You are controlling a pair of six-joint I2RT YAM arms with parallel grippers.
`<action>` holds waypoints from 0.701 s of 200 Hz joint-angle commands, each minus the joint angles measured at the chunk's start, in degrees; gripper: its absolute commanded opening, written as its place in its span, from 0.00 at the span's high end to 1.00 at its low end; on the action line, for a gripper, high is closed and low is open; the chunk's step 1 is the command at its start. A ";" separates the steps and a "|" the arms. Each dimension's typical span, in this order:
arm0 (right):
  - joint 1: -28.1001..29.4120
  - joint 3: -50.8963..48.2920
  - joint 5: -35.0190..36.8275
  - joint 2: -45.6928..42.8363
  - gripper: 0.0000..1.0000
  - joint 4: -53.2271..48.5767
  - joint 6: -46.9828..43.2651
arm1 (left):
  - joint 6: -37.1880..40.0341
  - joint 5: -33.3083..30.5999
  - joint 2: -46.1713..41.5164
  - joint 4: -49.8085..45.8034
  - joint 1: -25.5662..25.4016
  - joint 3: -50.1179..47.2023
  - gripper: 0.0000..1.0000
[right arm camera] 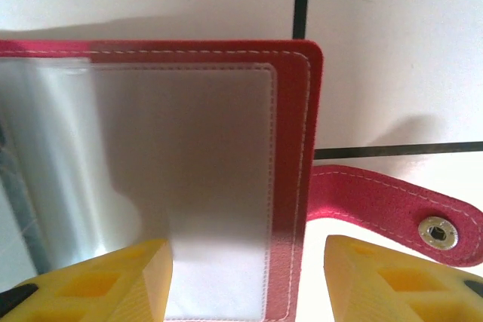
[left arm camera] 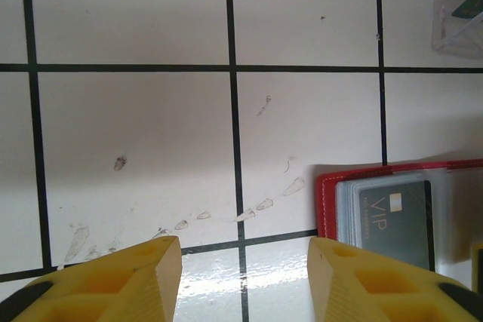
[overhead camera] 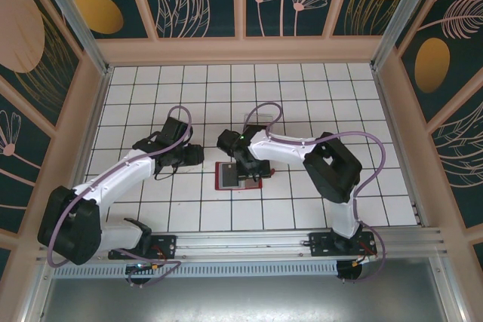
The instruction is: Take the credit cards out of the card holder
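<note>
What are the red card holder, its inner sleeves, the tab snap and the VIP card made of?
Card holder: red leather or faux leather, matte fine grain, pale stitching along the edge. Inner sleeves: clear soft plastic, glossy, slightly cloudy. Snap: shiny metal, probably. VIP card: likely rigid plastic, dark grey, smooth, seen through a sleeve.

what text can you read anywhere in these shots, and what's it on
"VIP": on the dark grey plastic card lying in the open red folding wallet.
The small print beside it on that card: too blurred to read.
The round metal snap on the wallet's red tab: no readable mark.
</note>
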 commanded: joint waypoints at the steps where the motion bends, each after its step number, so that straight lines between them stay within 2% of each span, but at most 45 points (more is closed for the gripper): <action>1: -0.59 -1.90 2.25 -2.17 0.44 0.67 -0.30 | -0.15 1.15 0.93 0.40 0.24 1.74 0.52; 46: -1.11 -4.15 3.06 -2.20 0.44 1.43 -0.58 | -0.68 2.12 1.96 0.88 0.24 1.61 0.51; 107: -1.57 -1.96 6.24 -5.82 0.44 -1.91 -0.24 | -1.59 4.63 4.15 2.74 -0.83 1.46 0.53; 140: -2.44 -2.16 3.11 -9.37 0.45 0.61 -1.31 | -3.38 5.67 6.14 4.80 -3.82 1.45 0.55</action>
